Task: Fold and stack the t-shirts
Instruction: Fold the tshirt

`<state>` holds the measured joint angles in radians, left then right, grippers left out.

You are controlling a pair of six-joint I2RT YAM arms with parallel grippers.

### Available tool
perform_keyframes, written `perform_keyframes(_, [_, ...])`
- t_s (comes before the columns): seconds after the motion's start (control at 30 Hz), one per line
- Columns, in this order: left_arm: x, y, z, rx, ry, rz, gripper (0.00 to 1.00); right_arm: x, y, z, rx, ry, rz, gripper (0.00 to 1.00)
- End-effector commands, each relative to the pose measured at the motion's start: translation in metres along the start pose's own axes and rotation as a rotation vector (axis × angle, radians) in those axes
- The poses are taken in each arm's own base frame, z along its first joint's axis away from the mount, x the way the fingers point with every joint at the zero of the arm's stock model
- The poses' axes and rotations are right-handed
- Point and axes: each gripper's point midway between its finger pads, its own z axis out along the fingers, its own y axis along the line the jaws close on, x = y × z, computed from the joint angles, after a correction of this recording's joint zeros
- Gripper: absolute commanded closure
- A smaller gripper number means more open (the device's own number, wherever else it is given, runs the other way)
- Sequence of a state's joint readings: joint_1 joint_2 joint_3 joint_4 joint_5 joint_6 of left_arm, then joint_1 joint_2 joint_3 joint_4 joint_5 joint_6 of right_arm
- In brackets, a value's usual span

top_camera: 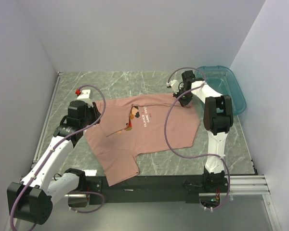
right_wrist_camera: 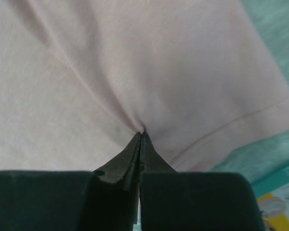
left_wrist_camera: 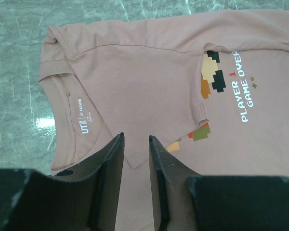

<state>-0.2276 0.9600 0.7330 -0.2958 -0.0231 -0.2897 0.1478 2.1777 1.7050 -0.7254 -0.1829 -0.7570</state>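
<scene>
The right claw point(right_wrist_camera: 140, 134) is clamped on the t-shirt point(top_camera: 149, 132). Its tips are pressed together on a pinch of pink cloth just inside a stitched edge, and creases fan out from the grip. From above, this grip sits at the shirt's far right corner.

The left claw point(left_wrist_camera: 135, 139) hangs over the shirt's left side, beside the neck opening. Its jaws stand apart, and the gap between them is empty, well above the shirt.

The shirt lies on the grey-green marbled bench point(top_camera: 135, 79), between the two arms. Its collar points towards the left arm and one sleeve reaches to the near edge.

A teal plastic tub point(top_camera: 233, 89) stands in the far right corner of the bench, just beyond the right arm, which partly hides it. The shirt is outside it.

The shirt is dusty pink cotton with short sleeves. White printing shows inside the neck. The chest print has blocky pixel figures in brown, tan, red and green, with white lettering that reads "PLAYER 1 GAME OVER". A fold of the shirt's own fabric covers part of the figures.
</scene>
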Motion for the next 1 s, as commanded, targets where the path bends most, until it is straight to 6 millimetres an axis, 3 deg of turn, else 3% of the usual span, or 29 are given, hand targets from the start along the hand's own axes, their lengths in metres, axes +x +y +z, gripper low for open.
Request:
perform_keyframes(0.0, [-0.021, -0.010, -0.004, 0.045, -0.064, 0.014, 0.67, -0.008, 0.004, -0.024, 0.015, -0.049, -0.026, 1.00])
perform_keyframes(0.17, [-0.020, -0.009, -0.004, 0.043, -0.061, 0.013, 0.67, -0.001, 0.008, -0.025, 0.026, -0.033, -0.010, 0.93])
perform_keyframes(0.3, [-0.020, -0.010, -0.003, 0.043, -0.063, 0.007, 0.66, -0.008, 0.002, -0.036, 0.062, -0.068, 0.039, 0.66])
perform_keyframes(0.33, [-0.019, -0.010, -0.003, 0.043, -0.061, 0.003, 0.65, -0.013, 0.000, -0.045, 0.074, -0.088, 0.049, 0.64])
perform_keyframes(0.37, [-0.020, -0.010, -0.003, 0.044, -0.064, -0.003, 0.62, -0.018, -0.001, -0.051, 0.074, -0.110, 0.057, 0.62])
perform_keyframes(0.43, [-0.021, -0.001, -0.002, 0.000, -0.079, -0.041, 0.47, -0.027, 0.003, -0.069, 0.072, -0.156, 0.083, 0.60])
perform_keyframes(0.5, [-0.025, 0.014, 0.000, -0.045, -0.102, -0.125, 0.31, -0.033, 0.017, -0.079, 0.020, -0.205, 0.105, 0.60])
perform_keyframes(0.57, [-0.022, 0.024, 0.007, -0.036, -0.086, -0.200, 0.24, -0.041, 0.028, -0.099, -0.006, -0.268, 0.114, 0.60])
perform_keyframes(0.6, [-0.022, 0.029, 0.012, -0.032, -0.078, -0.262, 0.24, -0.041, 0.045, -0.100, -0.068, -0.291, 0.134, 0.60])
perform_keyframes(0.63, [-0.030, 0.053, 0.016, -0.066, -0.104, -0.334, 0.24, -0.044, 0.051, -0.115, -0.077, -0.331, 0.130, 0.60])
perform_keyframes(0.67, [-0.019, 0.053, 0.028, -0.016, -0.041, -0.396, 0.26, -0.036, 0.065, -0.113, -0.114, -0.328, 0.141, 0.60])
perform_keyframes(0.73, [-0.021, 0.075, 0.041, -0.004, -0.025, -0.538, 0.37, -0.040, 0.082, -0.130, -0.156, -0.395, 0.153, 0.60])
perform_keyframes(0.77, [-0.013, 0.082, 0.059, 0.013, 0.018, -0.583, 0.42, -0.039, 0.090, -0.133, -0.177, -0.410, 0.156, 0.60])
perform_keyframes(0.8, [-0.010, 0.077, 0.066, 0.066, 0.054, -0.629, 0.49, -0.030, 0.102, -0.128, -0.203, -0.405, 0.171, 0.60])
perform_keyframes(0.83, [-0.022, 0.081, 0.075, 0.081, 0.033, -0.639, 0.52, -0.029, 0.107, -0.137, -0.206, -0.433, 0.166, 0.60])
perform_keyframes(0.87, [-0.012, 0.088, 0.092, 0.067, 0.068, -0.660, 0.53, -0.026, 0.112, -0.138, -0.210, -0.437, 0.168, 0.60])
perform_keyframes(0.93, [-0.022, 0.094, 0.107, 0.069, 0.066, -0.678, 0.57, -0.015, 0.119, -0.137, -0.218, -0.440, 0.180, 0.60])
perform_keyframes(0.97, [-0.014, 0.101, 0.121, 0.049, 0.092, -0.689, 0.58, -0.009, 0.120, -0.135, -0.231, -0.440, 0.195, 0.60])
